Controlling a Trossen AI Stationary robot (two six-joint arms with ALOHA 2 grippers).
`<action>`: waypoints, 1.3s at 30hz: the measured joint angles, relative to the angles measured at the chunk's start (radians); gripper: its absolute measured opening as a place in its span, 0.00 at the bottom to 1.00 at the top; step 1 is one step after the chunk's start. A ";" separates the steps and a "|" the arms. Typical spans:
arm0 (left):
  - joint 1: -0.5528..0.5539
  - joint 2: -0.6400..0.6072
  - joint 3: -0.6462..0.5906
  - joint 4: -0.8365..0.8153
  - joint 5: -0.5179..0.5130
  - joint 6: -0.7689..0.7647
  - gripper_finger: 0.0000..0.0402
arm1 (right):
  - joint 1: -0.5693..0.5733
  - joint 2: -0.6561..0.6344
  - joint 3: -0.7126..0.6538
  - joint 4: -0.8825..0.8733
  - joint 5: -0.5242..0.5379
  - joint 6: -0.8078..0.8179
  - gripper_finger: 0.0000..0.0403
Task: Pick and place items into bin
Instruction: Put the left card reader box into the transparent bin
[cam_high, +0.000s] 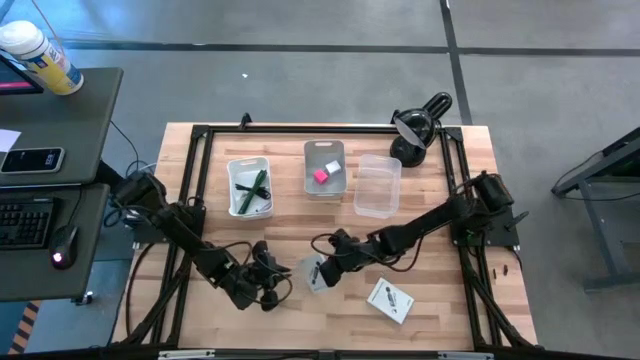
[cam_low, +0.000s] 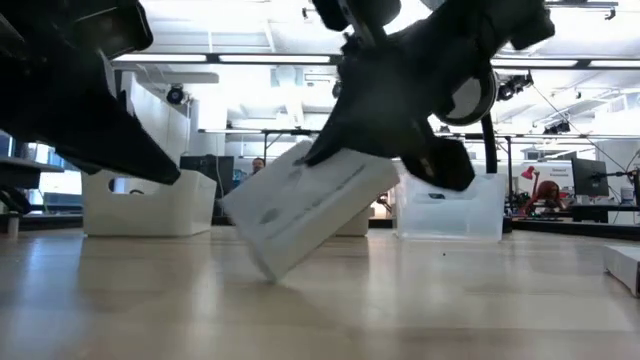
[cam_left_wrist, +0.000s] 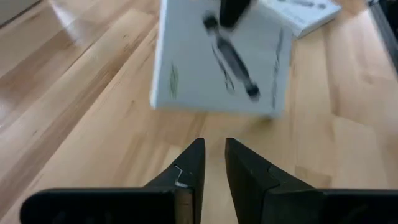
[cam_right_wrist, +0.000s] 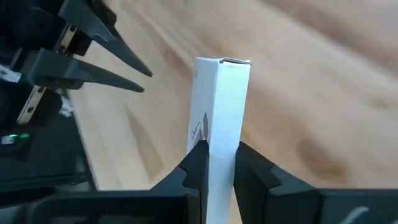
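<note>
Right hand (cam_right_wrist: 216, 163) is clamped on a thin white box (cam_right_wrist: 219, 106), pinched across its narrow thickness near one edge. In the low view the box (cam_low: 310, 205) hangs tilted, one corner at or just off the counter (cam_low: 320, 310); contact cannot be confirmed. An edge pinch was likely chosen because a flat box offers no other face to grip once it lies on wood.

Left hand (cam_left_wrist: 212, 163) is empty, fingers nearly closed with a narrow gap. It is pointed at the box's printed face (cam_left_wrist: 221, 59) from just beside it, low over the counter. Judged: it is posted there as a backstop or support for the lift, not as a second grasp.

In the high view both hands meet at the near middle of the counter, the right hand (cam_high: 322, 272) with the box, the left hand (cam_high: 268, 282) just beside it. A second white box (cam_high: 390, 299) lies flat nearby, toward the right, still to be picked.

Three bins are lined up at the far side: left bin (cam_high: 249, 187) with a green pen (cam_high: 256, 186), middle bin (cam_high: 325, 168) with a pink block (cam_high: 320, 176) and white cube (cam_high: 334, 167), clear right bin (cam_high: 377, 185) apparently empty. A black lamp (cam_high: 418, 128) stands beyond them, not part of the job.

Judged: the task is partly done; the held box must be raised clear and carried to a bin. Risk: box pivoting in the edge pinch.
</note>
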 joint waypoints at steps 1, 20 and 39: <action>0.000 -0.005 0.000 -0.018 0.000 0.000 0.13 | 0.000 -0.016 0.000 -0.021 0.015 -0.008 0.11; 0.000 -0.009 0.001 -0.091 0.000 -0.034 0.13 | 0.003 -0.335 0.000 -0.351 0.211 -0.054 0.11; 0.000 -0.009 0.001 -0.112 -0.003 -0.056 0.13 | 0.000 -0.562 0.001 -0.813 0.376 0.052 0.14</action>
